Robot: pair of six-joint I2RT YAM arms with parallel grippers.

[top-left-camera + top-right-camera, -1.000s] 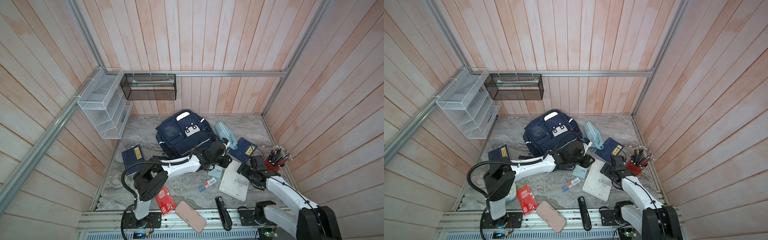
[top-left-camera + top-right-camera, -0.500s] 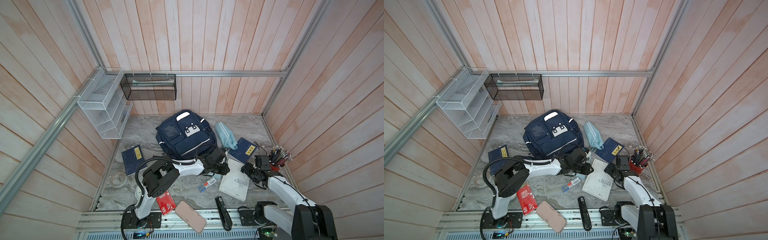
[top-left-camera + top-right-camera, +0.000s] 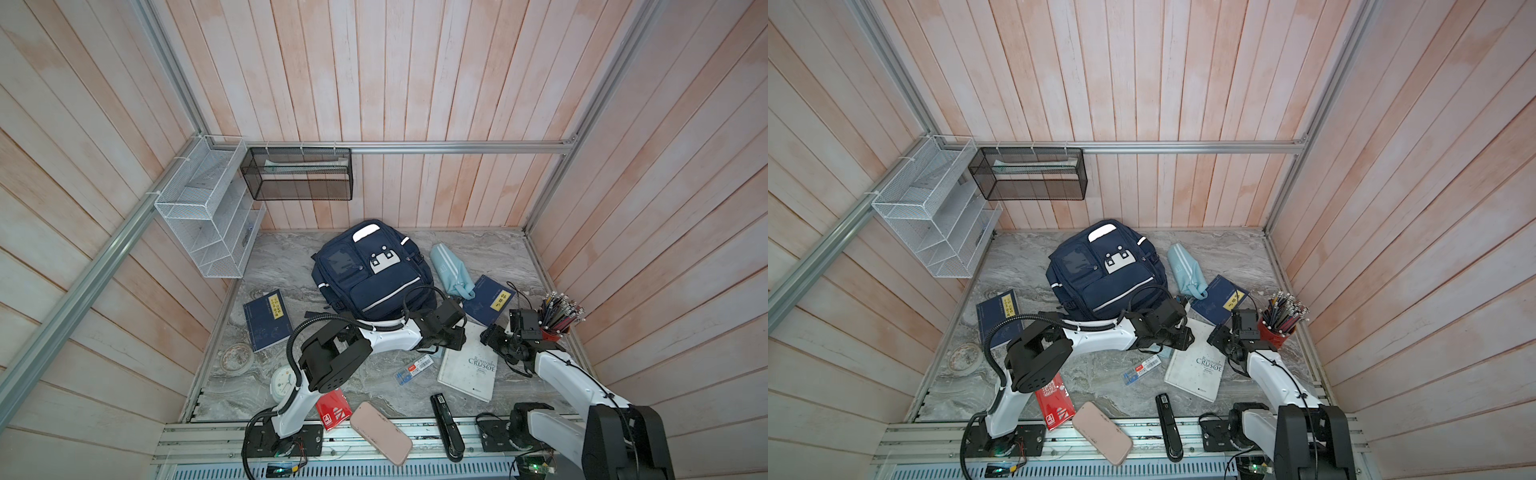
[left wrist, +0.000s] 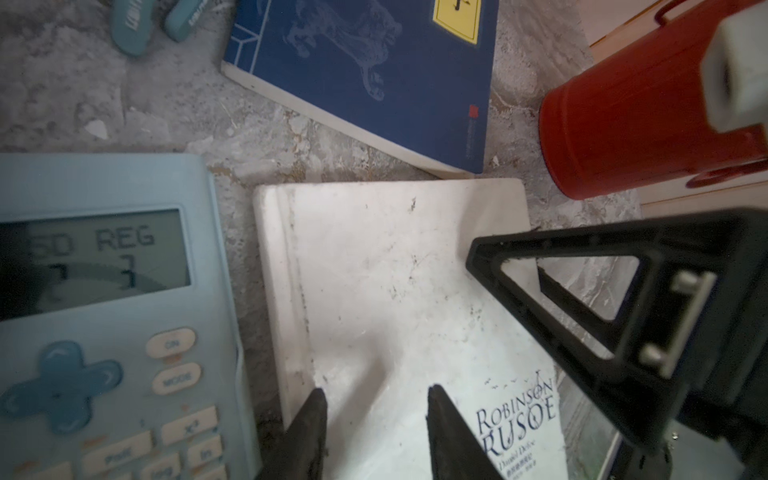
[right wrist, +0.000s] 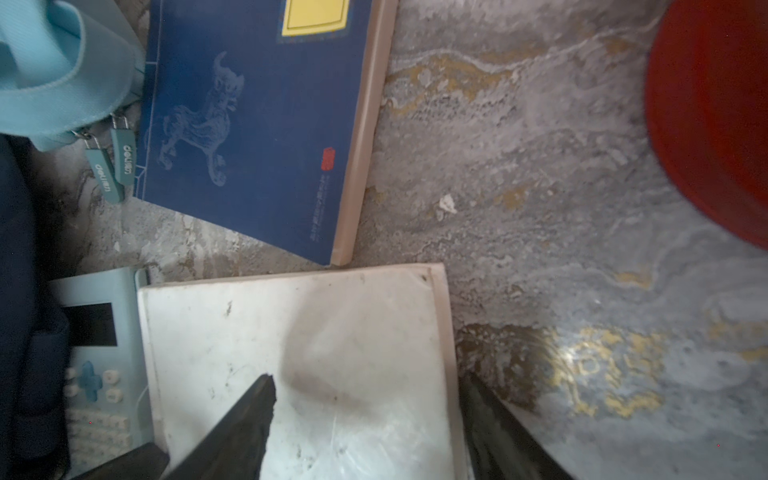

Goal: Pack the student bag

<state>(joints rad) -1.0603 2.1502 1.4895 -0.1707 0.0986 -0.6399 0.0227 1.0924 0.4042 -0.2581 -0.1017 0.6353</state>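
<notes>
The navy student bag [image 3: 370, 270] [image 3: 1106, 270] lies flat at the back middle of the table, touched by neither gripper. In front of it lies a white Robinson Crusoe book [image 3: 467, 365] [image 3: 1196, 365] [image 4: 395, 291] [image 5: 311, 353]. My left gripper [image 3: 453, 338] [image 3: 1183, 336] [image 4: 376, 392] hangs open just over the book's spine-side corner, with nothing between its fingers. My right gripper [image 3: 488, 336] [image 3: 1217, 334] [image 5: 365, 380] is open and straddles the book's page edge near the opposite corner, one finger over the cover and one over the table.
A light-blue calculator [image 4: 104, 311] [image 5: 104, 353] lies against the book's spine. A blue book [image 3: 488, 301], a light-blue pouch [image 3: 451, 270] and a red pencil cup [image 3: 552, 334] are close by. Another blue book [image 3: 268, 320], a clock [image 3: 284, 380], a pink case [image 3: 380, 432] and a stapler [image 3: 444, 424] lie in front.
My left gripper has come away from the bag's front edge down to the white book and opened wider. My right gripper has stayed at the book's edge and narrowed somewhat.
</notes>
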